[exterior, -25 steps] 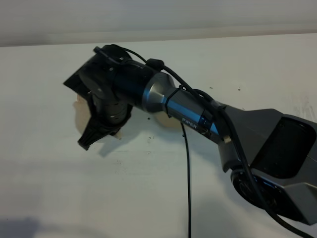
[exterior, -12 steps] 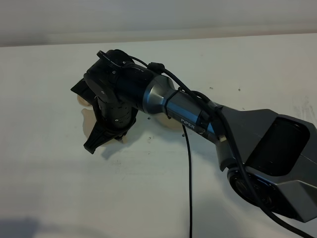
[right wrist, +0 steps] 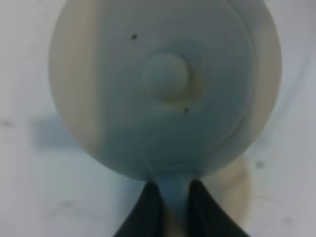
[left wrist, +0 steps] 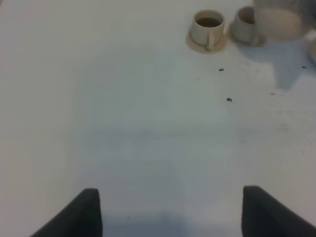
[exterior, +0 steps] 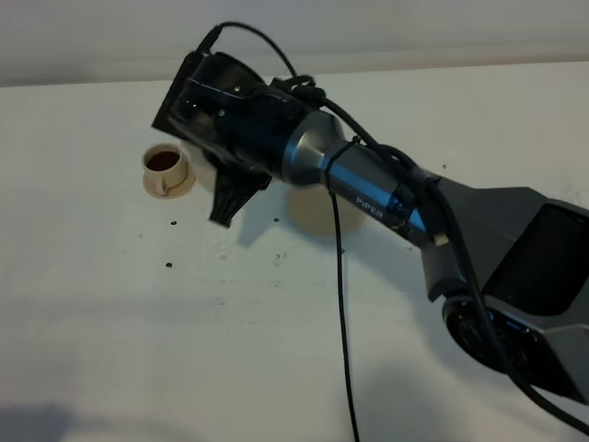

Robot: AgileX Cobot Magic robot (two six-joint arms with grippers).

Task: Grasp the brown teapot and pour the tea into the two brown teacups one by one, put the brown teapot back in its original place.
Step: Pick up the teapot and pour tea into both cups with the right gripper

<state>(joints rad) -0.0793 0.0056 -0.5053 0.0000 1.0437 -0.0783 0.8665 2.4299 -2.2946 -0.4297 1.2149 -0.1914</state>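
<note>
My right gripper (right wrist: pixel 173 205) is shut on the loop handle of the brown teapot (right wrist: pixel 165 79), seen from above with its knobbed lid. In the high view the right gripper (exterior: pixel 230 189) hangs over the table and hides the teapot. One brown teacup (exterior: pixel 166 164) full of dark tea stands on its saucer just left of it. The left wrist view shows that cup (left wrist: pixel 207 25), the second cup (left wrist: pixel 244 24) beside it, and the blurred teapot (left wrist: pixel 279 19) above the second cup. The wide saucer (exterior: pixel 313 214) lies partly under the arm. My left gripper (left wrist: pixel 173 212) is open and empty, far from the cups.
The white table (exterior: pixel 184 350) carries a few dark specks (exterior: pixel 169 265) near the cups. The right arm's black cable (exterior: pixel 342 313) hangs down across the middle. The table's back edge meets a pale wall (exterior: pixel 414 28).
My right gripper has swung with the teapot up and to the right, away from the left cup. That cup, hidden before, now shows full of tea.
</note>
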